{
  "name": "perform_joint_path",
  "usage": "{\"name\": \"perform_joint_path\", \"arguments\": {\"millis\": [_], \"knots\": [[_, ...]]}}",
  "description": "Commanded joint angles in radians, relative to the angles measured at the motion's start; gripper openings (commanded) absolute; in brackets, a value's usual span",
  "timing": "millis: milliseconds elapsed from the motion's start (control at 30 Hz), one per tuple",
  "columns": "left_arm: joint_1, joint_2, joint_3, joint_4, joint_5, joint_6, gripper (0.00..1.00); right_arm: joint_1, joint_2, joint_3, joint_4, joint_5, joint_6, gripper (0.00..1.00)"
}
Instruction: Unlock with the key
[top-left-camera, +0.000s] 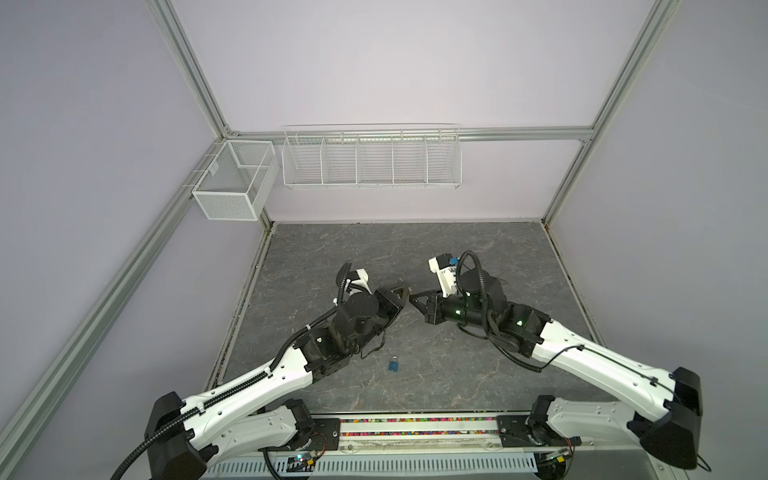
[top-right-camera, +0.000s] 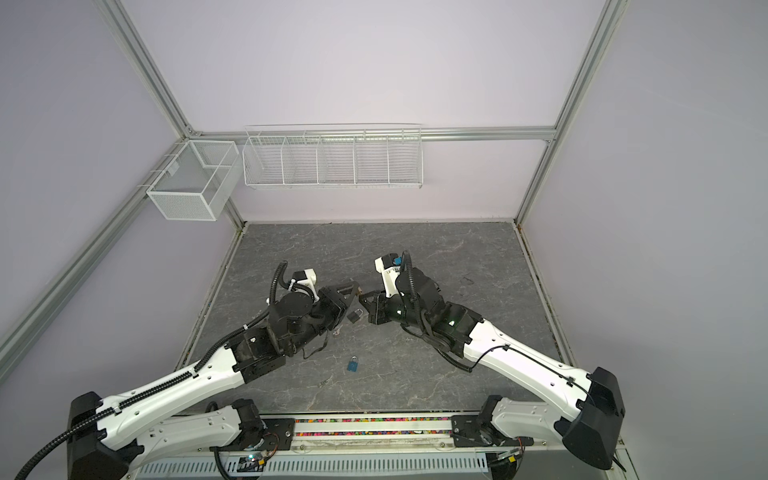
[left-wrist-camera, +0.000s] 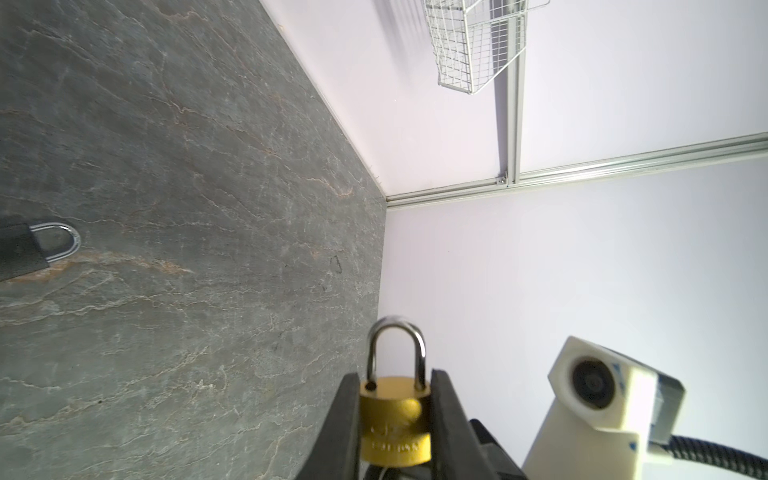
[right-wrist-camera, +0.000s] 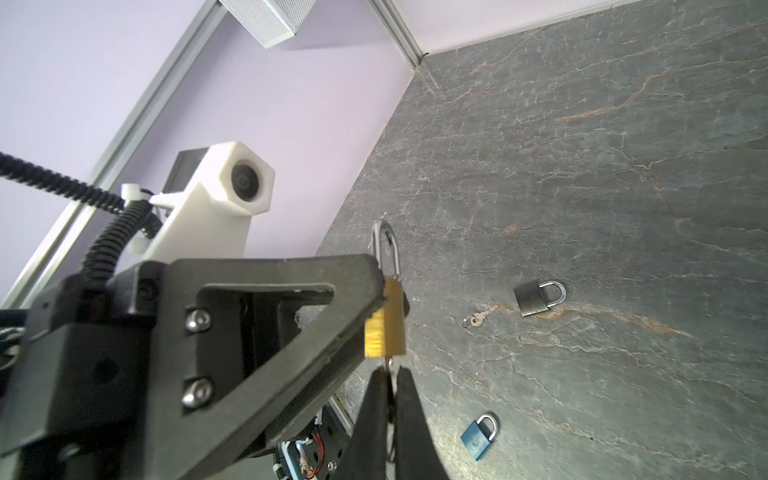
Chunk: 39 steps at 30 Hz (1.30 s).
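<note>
Brass padlock (left-wrist-camera: 395, 419) was clamped in left gripper (left-wrist-camera: 395, 374) | right gripper (right-wrist-camera: 390, 372) pinched key (right-wrist-camera: 391, 362) at its base | blue padlock (right-wrist-camera: 478, 440) lay apart

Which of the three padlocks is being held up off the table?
The brass padlock: the left gripper clamps its body between its fingers. The dark grey padlock and the blue padlock both lie flat on the table, untouched.

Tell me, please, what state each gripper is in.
Left gripper: closed, holding the small brass padlock.
Right gripper: closed on the thin metal key at its base.
</note>
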<state>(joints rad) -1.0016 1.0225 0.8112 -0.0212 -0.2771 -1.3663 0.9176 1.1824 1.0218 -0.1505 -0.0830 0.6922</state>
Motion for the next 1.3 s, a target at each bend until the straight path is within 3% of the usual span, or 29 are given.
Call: {"name": "perform_joint_path", "arguments": {"millis": [0, 733, 967, 1267], "knots": [[-0.017, -0.001, -0.022, -0.001, 0.077, 0.031, 0.0, 0.006, -0.047, 0.029, 0.154, -0.102, 0.02, 0.06], [-0.017, -0.016, 0.059, -0.051, -0.04, 0.13, 0.0, 0.002, -0.078, 0.045, -0.091, 0.067, -0.18, 0.1], [-0.017, 0.015, 0.096, -0.055, -0.069, 0.156, 0.0, 0.003, -0.104, 0.043, -0.149, 0.081, -0.203, 0.28], [-0.017, 0.001, 0.084, -0.102, -0.084, 0.261, 0.0, 0.0, -0.219, 0.053, -0.337, 0.161, -0.239, 0.67]]}}
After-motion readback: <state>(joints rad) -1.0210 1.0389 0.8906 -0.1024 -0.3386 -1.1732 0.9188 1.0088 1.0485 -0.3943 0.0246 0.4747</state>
